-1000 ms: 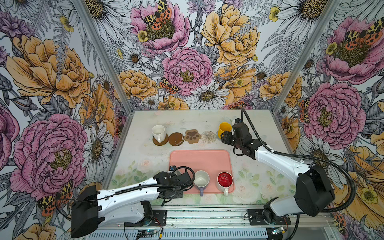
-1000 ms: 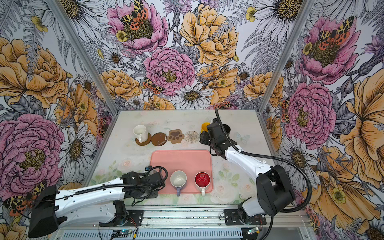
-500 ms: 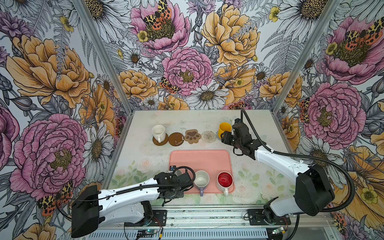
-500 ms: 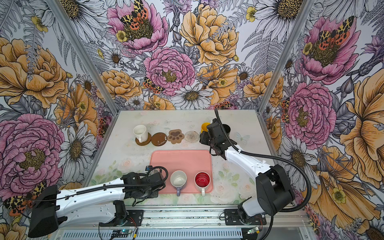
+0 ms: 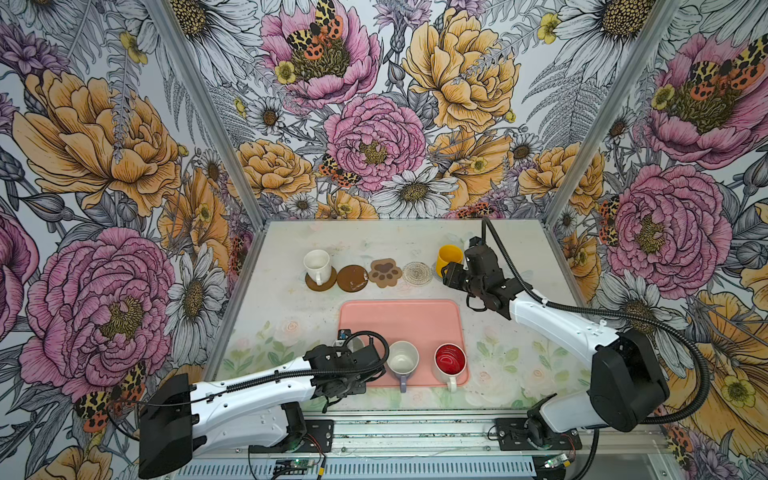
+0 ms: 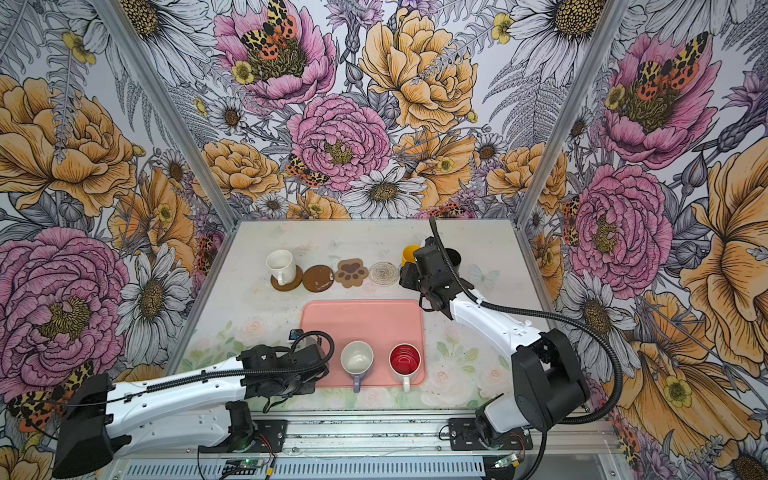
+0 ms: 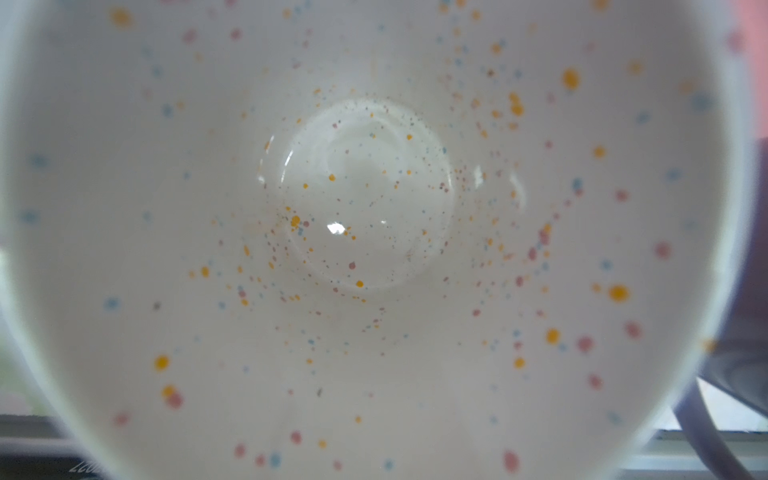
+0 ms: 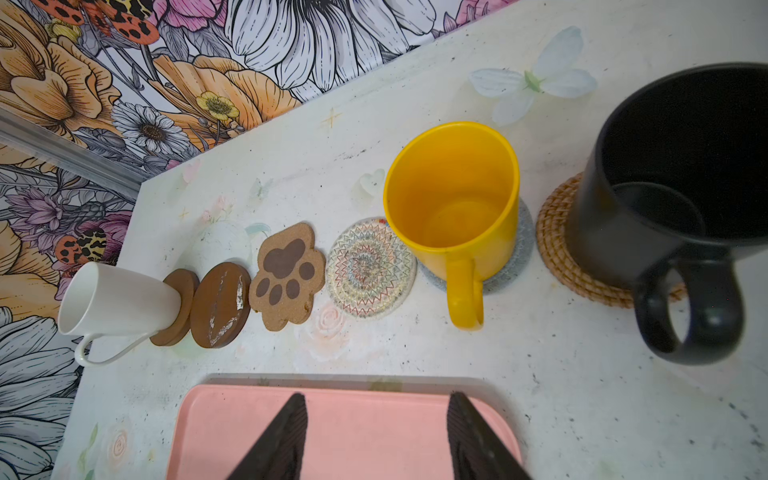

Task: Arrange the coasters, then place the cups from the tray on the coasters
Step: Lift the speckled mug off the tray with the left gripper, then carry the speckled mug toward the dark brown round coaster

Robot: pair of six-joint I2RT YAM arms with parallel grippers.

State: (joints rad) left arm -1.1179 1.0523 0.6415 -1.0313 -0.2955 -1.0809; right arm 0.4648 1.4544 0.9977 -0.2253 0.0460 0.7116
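Left tool (image 5: 356,358) sits low over the near left corner of the tray (image 5: 399,320). It is mostly hidden in both top views under its own wrist and a loop of black cable (image 5: 376,338), so how far it is open, and whether it grips anything, cannot be told. Its wrist camera looks straight down into the speckled white mug (image 7: 374,249), whose inside fills that view. Only a sliver of that mug's rim shows beside the cable in the top views. Just to the right, along the tray's near edge, stand the lavender mug (image 5: 402,359), white inside, and the white mug with red inside (image 5: 450,359), both upright with handles pointing toward the near side. Past the tray's far right corner the right tool (image 8: 376,399) hangs above the tabletop (image 5: 291,316), its two ribbed fingers well apart with nothing between them, close to the near side of the yellow mug (image 5: 449,254). Beyond the tray a row of coasters runs left to right. First comes a dark brown disc (image 5: 326,284) carrying the upright white mug (image 5: 316,262), then a second dark brown disc (image 5: 352,277) with pale scuffs. After these lie the tan paw-shaped coaster (image 5: 385,272) and the cream zigzag-patterned disc (image 5: 417,273). The pale blue woven disc (image 8: 509,270) lies under the yellow mug, and the tan rattan disc (image 8: 557,245) under the black mug (image 8: 673,199), which is seen plainly only from the right wrist.
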